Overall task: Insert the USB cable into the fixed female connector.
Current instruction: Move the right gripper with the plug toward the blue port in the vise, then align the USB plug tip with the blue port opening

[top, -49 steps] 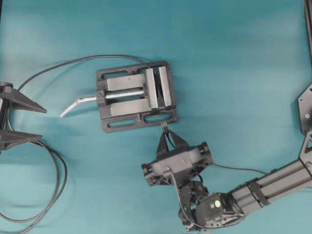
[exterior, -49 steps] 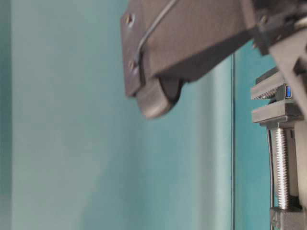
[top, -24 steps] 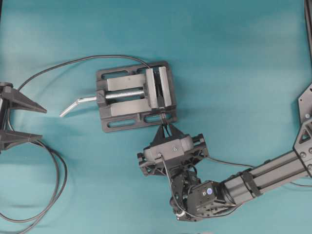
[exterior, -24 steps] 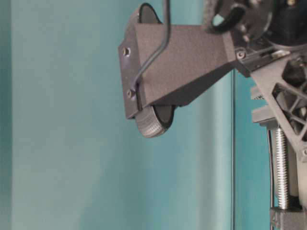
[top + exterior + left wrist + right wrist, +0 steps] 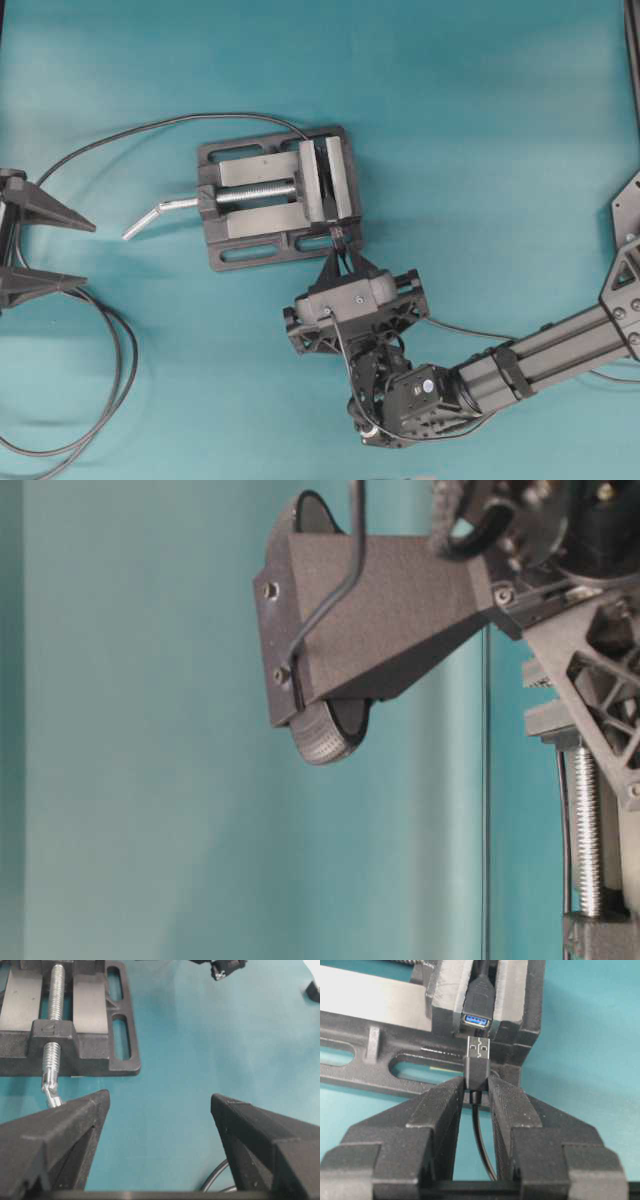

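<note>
The fixed female connector [image 5: 476, 1019], a small black socket with a blue inside, is clamped between the jaws of the grey vise [image 5: 380, 1005], its opening facing me. My right gripper [image 5: 477, 1080] is shut on the USB cable's black plug [image 5: 477, 1067]. The plug's silver tip [image 5: 479, 1047] points at the socket, in line with it and a short gap away. The thin cable trails back between the fingers. In the overhead view the right gripper [image 5: 340, 258] is at the vise's [image 5: 275, 195] near right corner. My left gripper [image 5: 90, 254] is open at the far left, holding nothing.
The vise's bent silver handle [image 5: 150, 215] sticks out to the left. A long dark cable [image 5: 110, 380] loops over the lower left of the teal table. The connector's thin cable [image 5: 150, 125] arcs from the vise toward the left arm. The right arm [image 5: 545, 360] crosses the lower right.
My right gripper has moved up toward the vise with the plug, bringing its tip close to the socket. The left gripper has not moved.
</note>
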`<state>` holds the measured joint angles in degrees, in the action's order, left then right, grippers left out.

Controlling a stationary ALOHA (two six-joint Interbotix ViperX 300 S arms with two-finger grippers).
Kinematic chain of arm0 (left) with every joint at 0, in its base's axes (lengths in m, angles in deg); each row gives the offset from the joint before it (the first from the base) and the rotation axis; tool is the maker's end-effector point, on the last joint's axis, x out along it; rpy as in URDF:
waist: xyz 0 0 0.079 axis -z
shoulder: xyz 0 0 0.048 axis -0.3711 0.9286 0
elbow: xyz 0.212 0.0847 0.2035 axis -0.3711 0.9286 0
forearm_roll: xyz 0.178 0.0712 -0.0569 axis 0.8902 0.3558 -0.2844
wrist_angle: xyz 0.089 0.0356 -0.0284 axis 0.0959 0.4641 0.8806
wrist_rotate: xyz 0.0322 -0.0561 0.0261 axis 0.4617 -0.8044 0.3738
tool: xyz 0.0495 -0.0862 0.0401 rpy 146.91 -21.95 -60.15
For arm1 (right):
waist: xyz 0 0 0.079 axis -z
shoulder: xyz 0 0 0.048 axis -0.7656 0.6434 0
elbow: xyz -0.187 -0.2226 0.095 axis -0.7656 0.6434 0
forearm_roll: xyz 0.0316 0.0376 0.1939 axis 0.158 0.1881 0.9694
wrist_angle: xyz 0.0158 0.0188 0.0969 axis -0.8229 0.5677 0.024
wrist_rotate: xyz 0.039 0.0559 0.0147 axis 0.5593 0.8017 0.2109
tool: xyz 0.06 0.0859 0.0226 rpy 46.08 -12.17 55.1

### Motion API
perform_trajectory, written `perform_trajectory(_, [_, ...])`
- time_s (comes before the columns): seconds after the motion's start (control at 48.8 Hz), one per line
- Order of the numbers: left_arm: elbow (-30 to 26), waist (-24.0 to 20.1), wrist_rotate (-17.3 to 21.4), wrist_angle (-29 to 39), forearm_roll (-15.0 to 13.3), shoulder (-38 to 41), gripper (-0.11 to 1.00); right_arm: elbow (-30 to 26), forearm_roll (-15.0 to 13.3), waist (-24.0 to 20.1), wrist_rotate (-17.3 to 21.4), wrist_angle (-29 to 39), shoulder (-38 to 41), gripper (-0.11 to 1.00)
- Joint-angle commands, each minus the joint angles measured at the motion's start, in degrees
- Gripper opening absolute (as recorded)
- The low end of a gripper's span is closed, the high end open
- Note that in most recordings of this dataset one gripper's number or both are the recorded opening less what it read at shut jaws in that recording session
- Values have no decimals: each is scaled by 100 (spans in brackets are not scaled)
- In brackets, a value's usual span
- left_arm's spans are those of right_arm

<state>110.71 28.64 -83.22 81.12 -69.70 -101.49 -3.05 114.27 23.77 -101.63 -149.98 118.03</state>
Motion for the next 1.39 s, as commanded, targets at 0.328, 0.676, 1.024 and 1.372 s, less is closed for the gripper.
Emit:
perform_trajectory(0.328, [-62, -18, -35, -53, 18, 53, 94, -9, 0, 105, -26, -18, -387, 21])
perform_trajectory(0.676, [-70, -18, -35, -44, 18, 53, 94, 44, 0, 229, -44, 202, -404, 21])
perform_trajectory(1.024, [-70, -18, -35, -44, 18, 53, 94, -26, -9, 290, -308, 132, -413, 21])
perform_trajectory(1.372, [-62, -9, -35, -44, 18, 53, 94, -35, -105, 343, -325, 70, -422, 21])
